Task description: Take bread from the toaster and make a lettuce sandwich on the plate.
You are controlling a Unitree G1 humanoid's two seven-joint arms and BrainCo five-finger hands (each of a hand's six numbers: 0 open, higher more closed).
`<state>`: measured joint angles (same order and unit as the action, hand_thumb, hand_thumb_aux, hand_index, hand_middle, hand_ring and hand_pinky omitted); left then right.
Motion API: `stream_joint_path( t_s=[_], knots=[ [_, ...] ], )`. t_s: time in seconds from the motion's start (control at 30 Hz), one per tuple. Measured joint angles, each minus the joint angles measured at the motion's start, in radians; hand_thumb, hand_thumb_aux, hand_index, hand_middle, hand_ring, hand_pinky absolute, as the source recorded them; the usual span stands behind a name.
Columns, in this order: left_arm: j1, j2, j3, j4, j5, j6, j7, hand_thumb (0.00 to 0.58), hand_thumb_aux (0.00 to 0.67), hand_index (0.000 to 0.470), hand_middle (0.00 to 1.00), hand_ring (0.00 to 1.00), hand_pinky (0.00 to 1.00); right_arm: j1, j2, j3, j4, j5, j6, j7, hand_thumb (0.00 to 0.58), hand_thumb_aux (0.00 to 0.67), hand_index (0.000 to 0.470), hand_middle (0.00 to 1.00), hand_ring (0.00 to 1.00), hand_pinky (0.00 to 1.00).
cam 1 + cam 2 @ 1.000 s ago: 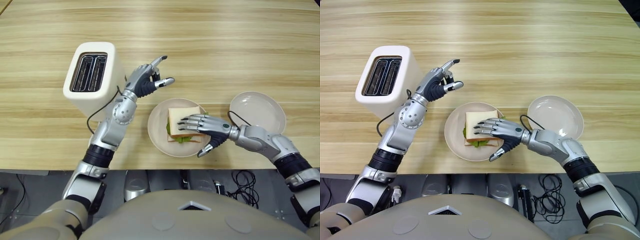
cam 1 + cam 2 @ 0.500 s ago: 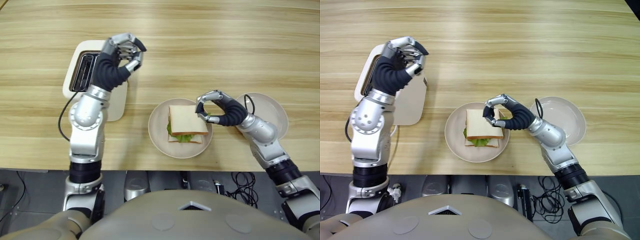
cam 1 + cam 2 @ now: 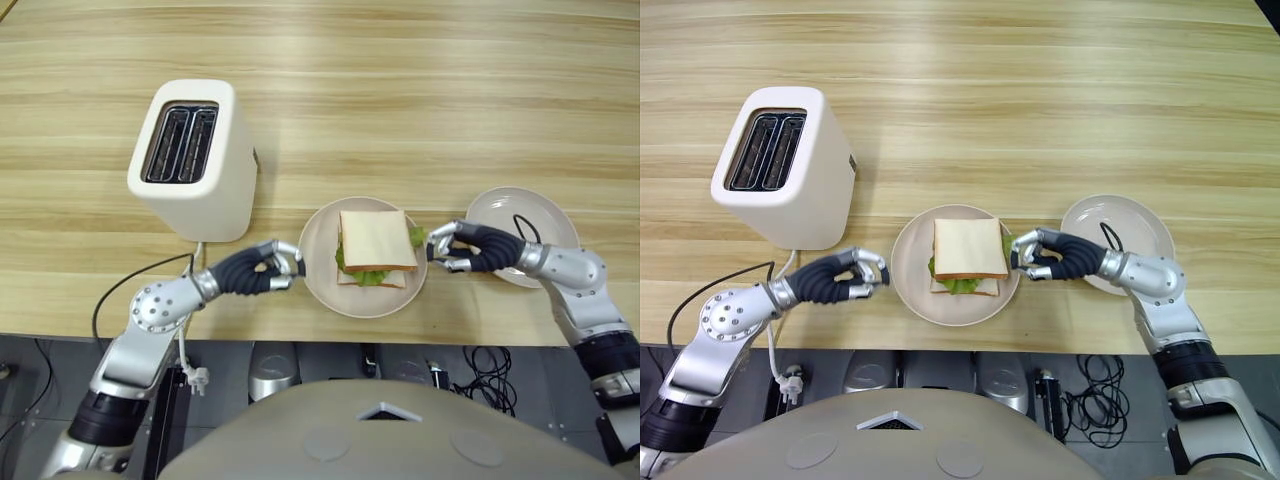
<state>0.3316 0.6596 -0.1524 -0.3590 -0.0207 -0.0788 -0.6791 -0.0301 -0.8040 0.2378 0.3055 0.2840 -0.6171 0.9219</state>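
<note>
Left eye view: the table (image 3: 420, 90) is presenting a wide bare band across its far half. The toaster (image 3: 190, 160) is standing upright toward the left edge, slots facing up. The plate (image 3: 312, 268) is sitting close to the middle of the near edge, and a second plate (image 3: 545, 205) is lying just beside it on the right.

Right eye view: the sandwich (image 3: 970, 250) is lying on the plate, with white bread on top and green lettuce (image 3: 958, 286) protruding at its near side. The left hand (image 3: 840, 280) is moving above the table just left of the plate rim, fingers curled, holding nothing. The right hand (image 3: 1060, 258) is moving above the table between the two plates, fingers curled, holding nothing.
</note>
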Motion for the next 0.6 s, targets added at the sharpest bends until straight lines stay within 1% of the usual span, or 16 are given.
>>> stream_joint_path(
  t_s=[0.13,0.27,0.33,0.43,0.6],
  knots=[
    [0.06,0.083,-0.002,-0.004,0.163,-0.007,0.018,0.58,0.67,0.46,1.0,1.0,1.0,-0.005,-0.044,0.001,0.078,-0.199,-0.034,-0.015,0.58,0.67,0.46,1.0,1.0,1.0],
    [0.066,0.113,-0.009,-0.003,0.283,-0.006,0.035,0.58,0.67,0.46,1.0,1.0,1.0,0.001,-0.042,0.022,0.072,-0.329,-0.042,-0.029,0.58,0.67,0.46,1.0,1.0,1.0],
    [0.052,0.108,-0.039,0.006,0.317,-0.006,0.035,0.58,0.67,0.46,1.0,1.0,1.0,0.011,-0.033,0.035,0.054,-0.375,-0.04,-0.032,0.58,0.67,0.46,1.0,1.0,1.0],
    [0.011,0.053,-0.109,0.042,0.368,-0.015,0.048,0.58,0.67,0.46,1.0,1.0,1.0,0.041,-0.018,0.068,-0.004,-0.433,-0.03,-0.033,0.58,0.67,0.46,1.0,1.0,1.0],
    [-0.092,-0.065,-0.224,0.133,0.424,-0.039,0.073,0.58,0.67,0.46,1.0,1.0,1.0,0.039,0.02,0.101,-0.07,-0.506,-0.019,-0.057,0.58,0.67,0.46,1.0,1.0,1.0]
  ],
)
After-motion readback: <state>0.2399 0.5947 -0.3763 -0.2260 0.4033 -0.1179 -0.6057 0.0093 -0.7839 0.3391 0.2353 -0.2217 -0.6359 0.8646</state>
